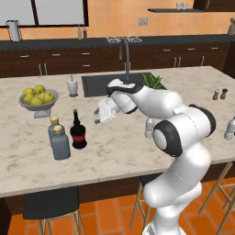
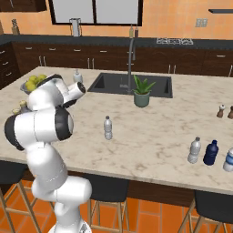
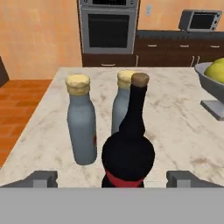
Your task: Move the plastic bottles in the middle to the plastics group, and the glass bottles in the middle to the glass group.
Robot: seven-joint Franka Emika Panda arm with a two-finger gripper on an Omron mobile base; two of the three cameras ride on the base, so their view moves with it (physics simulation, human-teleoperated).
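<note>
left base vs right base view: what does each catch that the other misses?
Left base view alone: the dark glass bottle upright beside the two cork-topped glass bottles, and the gripper, jaws open and apart from the bottle.

Right base view alone: the sink basin in full with the potted plant unblocked, and a clear bottle beside a blue bottle at the counter's near right.

Both: the lemon bowl, soap dispenser, faucet, shakers and one plastic bottle mid-counter.
</note>
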